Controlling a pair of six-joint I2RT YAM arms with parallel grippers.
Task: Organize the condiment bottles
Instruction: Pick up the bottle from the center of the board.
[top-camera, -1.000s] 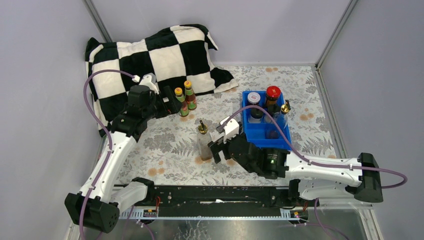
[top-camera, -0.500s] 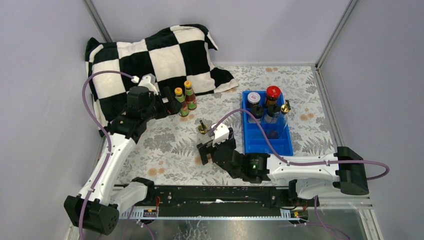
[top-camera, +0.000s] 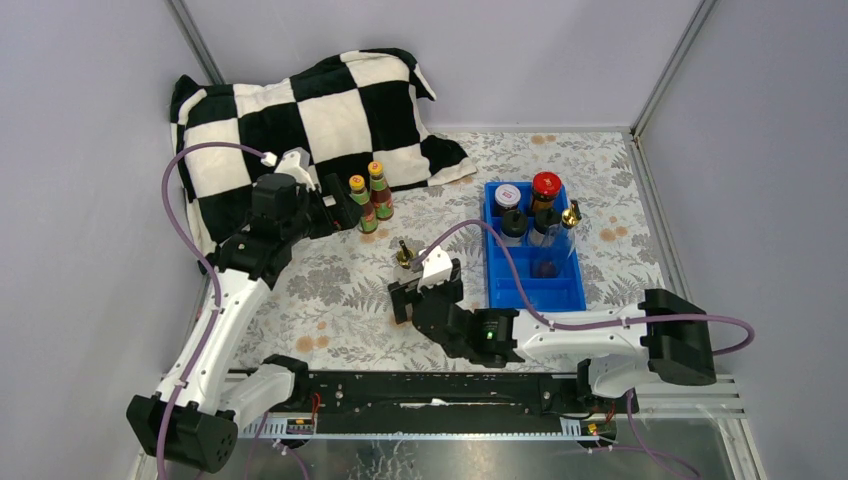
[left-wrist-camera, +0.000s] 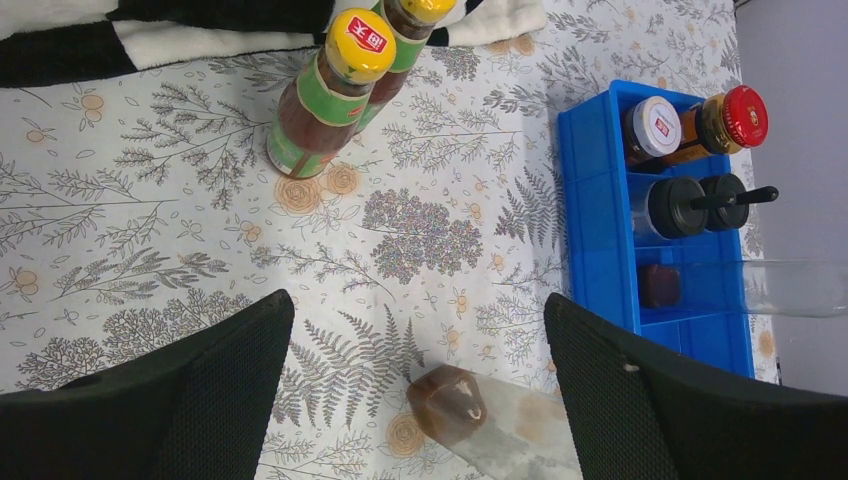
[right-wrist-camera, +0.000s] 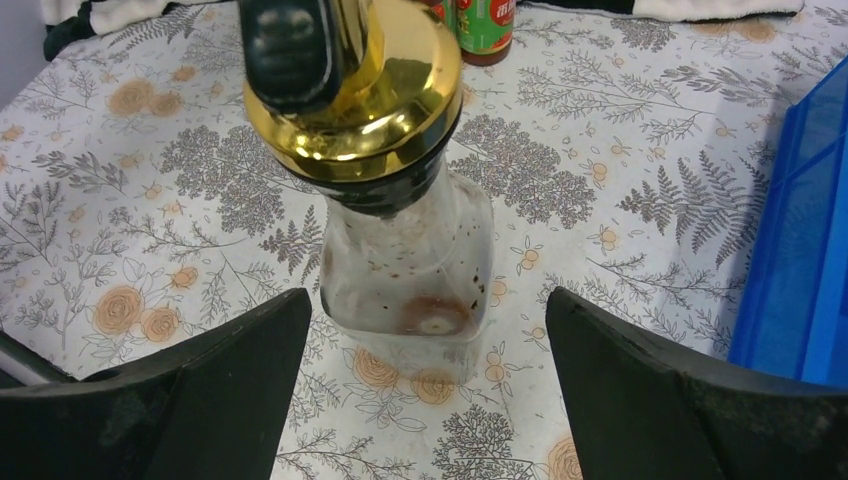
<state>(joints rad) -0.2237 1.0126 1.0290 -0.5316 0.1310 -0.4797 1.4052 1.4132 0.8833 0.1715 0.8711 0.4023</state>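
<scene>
A clear gold-spouted bottle (right-wrist-camera: 400, 200) stands upright on the floral cloth mid-table (top-camera: 404, 260). My right gripper (right-wrist-camera: 428, 300) is open, its fingers either side of the bottle's upper part without touching it (top-camera: 420, 290). My left gripper (left-wrist-camera: 418, 300) is open and empty, hovering in front of two orange-capped sauce bottles (left-wrist-camera: 330, 95) standing together by the blanket (top-camera: 368, 198). The blue tray (top-camera: 550, 288) holds a white-lidded jar (left-wrist-camera: 655, 120), a red-lidded jar (left-wrist-camera: 735, 115), two black-capped shakers (left-wrist-camera: 675, 205) and a second gold-spouted bottle (top-camera: 571, 215).
A black-and-white checkered blanket (top-camera: 300, 110) lies at the back left, right behind the orange-capped bottles. Grey walls close in the table on three sides. The tray's near compartments (left-wrist-camera: 720, 340) hold nothing.
My right gripper has moved left, away from the tray's near end, and now stands around the lone gold-spouted bottle. My left arm has barely moved.
</scene>
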